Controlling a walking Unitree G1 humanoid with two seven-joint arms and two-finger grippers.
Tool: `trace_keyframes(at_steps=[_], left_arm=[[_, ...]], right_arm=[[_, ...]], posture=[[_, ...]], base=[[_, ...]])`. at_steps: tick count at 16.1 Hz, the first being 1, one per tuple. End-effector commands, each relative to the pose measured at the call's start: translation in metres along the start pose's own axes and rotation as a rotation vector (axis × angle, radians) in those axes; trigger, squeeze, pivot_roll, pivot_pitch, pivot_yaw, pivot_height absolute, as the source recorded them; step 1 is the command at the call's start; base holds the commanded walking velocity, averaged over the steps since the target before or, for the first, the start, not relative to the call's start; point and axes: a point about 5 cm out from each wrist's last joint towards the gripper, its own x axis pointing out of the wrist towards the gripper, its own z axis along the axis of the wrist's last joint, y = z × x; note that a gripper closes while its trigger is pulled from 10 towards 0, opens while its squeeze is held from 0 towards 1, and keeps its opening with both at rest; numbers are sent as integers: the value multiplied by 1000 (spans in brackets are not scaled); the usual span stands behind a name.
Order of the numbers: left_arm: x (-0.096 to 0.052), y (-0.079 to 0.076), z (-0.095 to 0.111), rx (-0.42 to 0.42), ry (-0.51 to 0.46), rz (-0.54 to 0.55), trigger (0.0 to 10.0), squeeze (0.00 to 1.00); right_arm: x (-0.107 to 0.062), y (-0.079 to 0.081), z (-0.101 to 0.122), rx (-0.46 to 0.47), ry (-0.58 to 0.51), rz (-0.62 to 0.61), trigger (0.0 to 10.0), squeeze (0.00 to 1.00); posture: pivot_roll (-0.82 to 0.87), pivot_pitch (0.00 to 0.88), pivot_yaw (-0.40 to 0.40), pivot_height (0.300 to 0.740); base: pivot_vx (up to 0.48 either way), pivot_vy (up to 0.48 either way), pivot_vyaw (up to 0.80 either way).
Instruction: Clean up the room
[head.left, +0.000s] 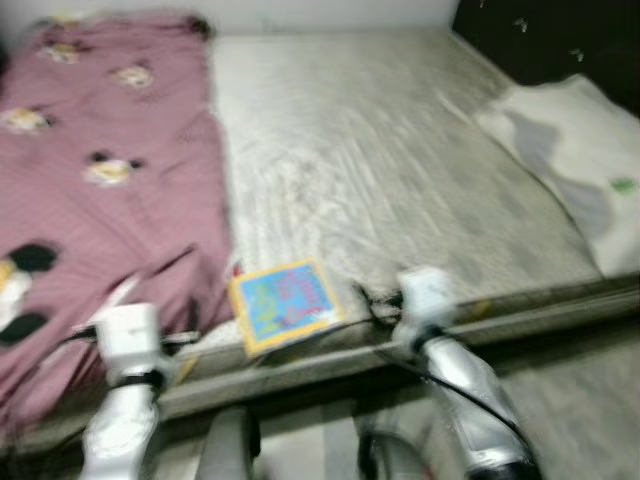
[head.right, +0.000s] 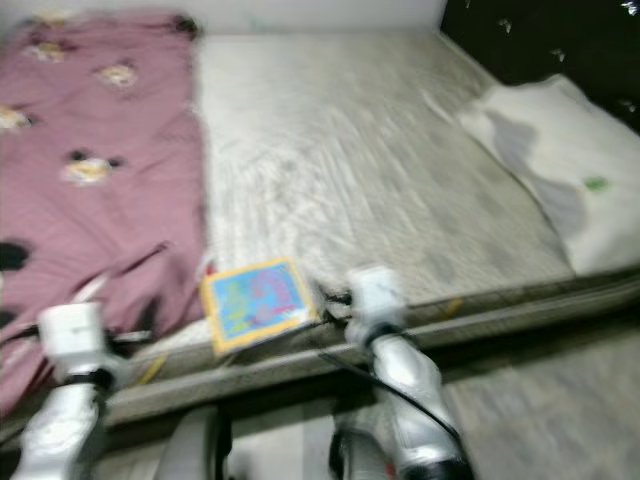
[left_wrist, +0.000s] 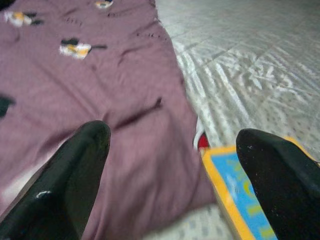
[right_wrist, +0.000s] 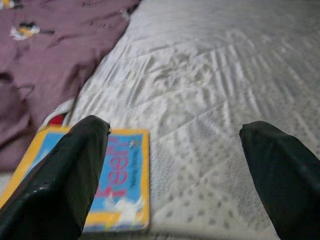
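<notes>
Both arms are reaching over the near edge of the bed (head.left: 420, 180). My left pincer (left_wrist: 170, 175) is hanging released above the mauve patterned blanket (head.left: 100, 170); my right pincer (right_wrist: 175, 170) is hovering released over bare mattress. Between them, a yellow-bordered picture book (head.left: 285, 303) is lying flat at the bed's edge, touching the blanket's hem. Farther right, a white pillow (head.left: 575, 160) is resting.
</notes>
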Motion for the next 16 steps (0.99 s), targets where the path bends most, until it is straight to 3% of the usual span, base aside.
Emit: trace_keyframes(at_steps=[1,5,10,16], left_arm=[[1,-11,-1,-9,6,-25,10000,0],[2,-9,-1,-7,6,-7,10000,0],[2,-8,-2,-6,11,6,10000,0],[2,7,-2,-42,26,156,10000,0]], right_arm=[[-9,-15,-10,-11,38,-47,10000,0],[-8,-14,-10,-12,38,-37,10000,0],[-8,-14,-10,-15,35,-36,10000,0],[-7,-14,-12,-66,49,-23,10000,0]], posture=[[5,118,-11,606],[7,117,-12,601],[7,117,-13,551],[9,112,-16,551]], base=[[0,0,0],[0,0,0],[0,0,0],[0,0,114]])
